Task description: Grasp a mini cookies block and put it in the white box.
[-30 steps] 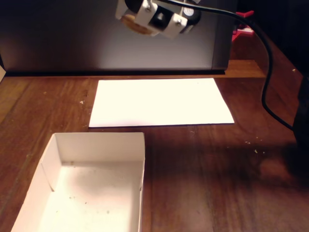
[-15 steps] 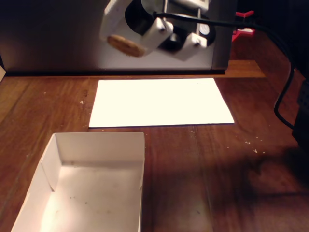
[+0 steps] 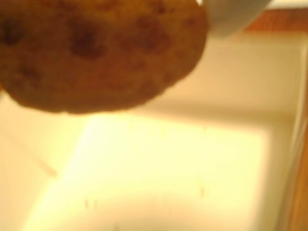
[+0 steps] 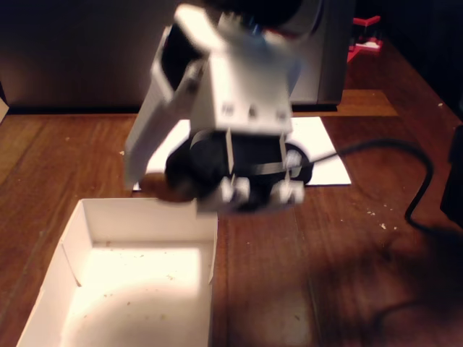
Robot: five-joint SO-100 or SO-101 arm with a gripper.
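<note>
Looks like somebody's home desk setup rather than any real lab. The surface is a dark, worn wooden table (image 4: 347,289) with crumbs and specks scattered on it, lit by one warm lamp-like glow while the rest of the room stays dim. Along the back edge sits a big dark box-shaped unit (image 4: 79,58), maybe a PC case or monitor, hard to say. A loose black cable (image 4: 405,155) snakes across the wood, and something small and red (image 4: 365,36) sits back in the corner.
</note>
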